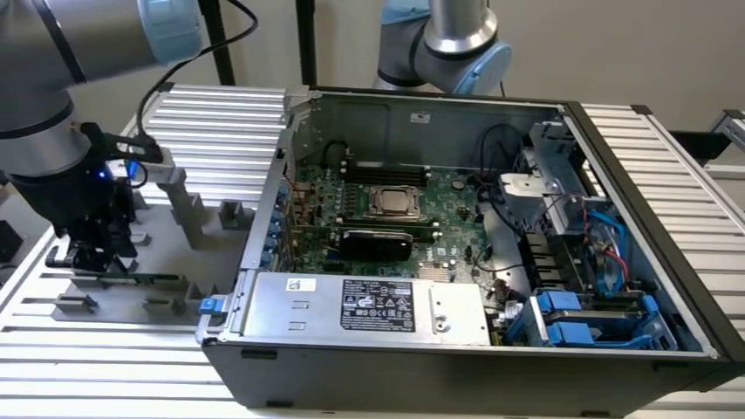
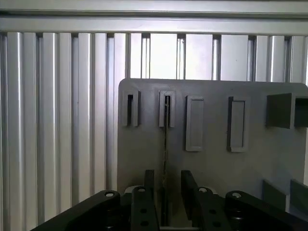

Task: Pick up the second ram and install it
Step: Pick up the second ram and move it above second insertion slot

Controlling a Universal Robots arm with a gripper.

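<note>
The second ram (image 1: 149,279) is a thin green stick standing on edge in a slot of the grey fixture plate (image 1: 163,301) at the exterior view's left. My gripper (image 1: 98,260) hangs low over the stick's end. In the wrist view the ram (image 2: 165,144) appears edge-on as a thin dark line running from a slot block toward the camera. It passes between the two black fingers (image 2: 148,185) of my gripper (image 2: 166,177). A gap shows on each side of the stick, so the gripper is open around it.
The open computer case (image 1: 652,262) lies at the exterior view's right, with the green motherboard (image 1: 454,205), CPU socket (image 1: 396,202) and power supply (image 1: 361,305) inside. Grey fixture blocks (image 1: 187,205) stand beside the gripper. A second robot arm (image 1: 448,44) rises behind the case.
</note>
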